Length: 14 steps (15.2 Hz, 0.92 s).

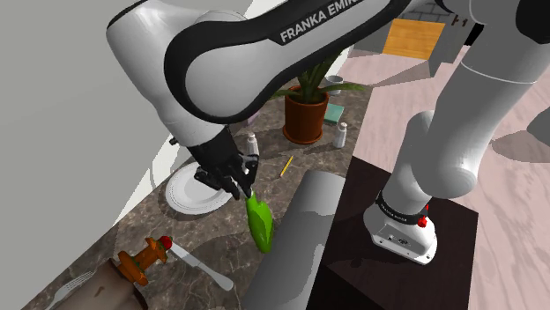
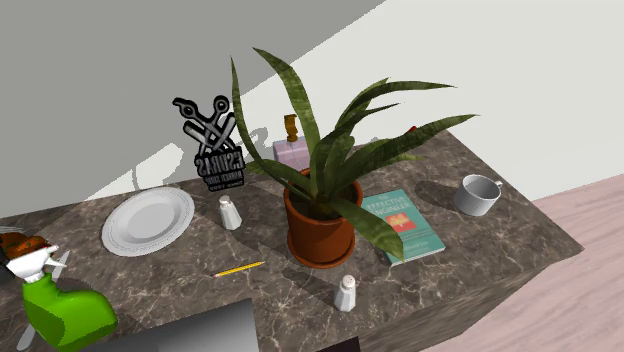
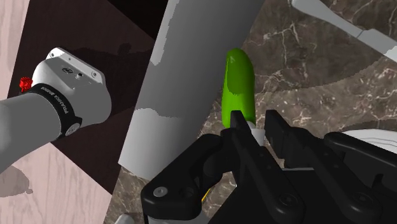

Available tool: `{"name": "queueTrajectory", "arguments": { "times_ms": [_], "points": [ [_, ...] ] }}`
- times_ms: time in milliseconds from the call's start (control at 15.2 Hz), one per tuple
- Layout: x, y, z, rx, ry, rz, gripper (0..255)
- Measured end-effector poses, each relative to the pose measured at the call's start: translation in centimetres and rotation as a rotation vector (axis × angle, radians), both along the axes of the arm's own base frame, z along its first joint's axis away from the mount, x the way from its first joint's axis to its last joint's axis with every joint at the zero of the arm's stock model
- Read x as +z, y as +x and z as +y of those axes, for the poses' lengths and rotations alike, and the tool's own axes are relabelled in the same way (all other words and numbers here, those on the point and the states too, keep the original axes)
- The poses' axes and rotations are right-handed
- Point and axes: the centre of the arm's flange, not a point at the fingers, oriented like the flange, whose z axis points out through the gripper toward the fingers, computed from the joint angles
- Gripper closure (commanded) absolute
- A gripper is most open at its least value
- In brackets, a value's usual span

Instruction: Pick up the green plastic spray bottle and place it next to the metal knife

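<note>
Near the desk's (image 1: 211, 231) front edge, beside a large grey cylinder (image 1: 295, 236), the green spray bottle (image 1: 260, 220) lies tipped over with its white head toward the gripper (image 1: 242, 189). In the wrist view the fingers (image 3: 236, 125) stand narrow, one on each side of the white neck and pressed against it, so I judge the bottle gripped there. The neck is a sensible place to take it, being the slimmest part, while the rounded green body would likely be too broad for this opening. Whether the body rests on the desk or is just clear of it I cannot tell. The knife (image 1: 201, 265), with its plain metal handle (image 1: 145, 256), lies near, toward the shoulder view's lower left, with bare marble between it and the bottle. That gap looks like the natural spot to set the bottle down. The white plate (image 1: 189, 194) sits just beyond the gripper.
</note>
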Motion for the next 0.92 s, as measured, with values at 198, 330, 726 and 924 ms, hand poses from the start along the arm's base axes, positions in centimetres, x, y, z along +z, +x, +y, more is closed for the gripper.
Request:
{"name": "queueTrajectory", "arguments": {
  "times_ms": [198,330,726,924],
  "points": [
    [-0.17,0.01,0.05,0.000,0.000,0.000,255],
    [-0.18,0.01,0.06,0.000,0.000,0.000,255],
    [-0.18,0.01,0.06,0.000,0.000,-0.001,0],
    [0.35,0.22,0.12,0.000,0.001,-0.001,0]
  ]
}}
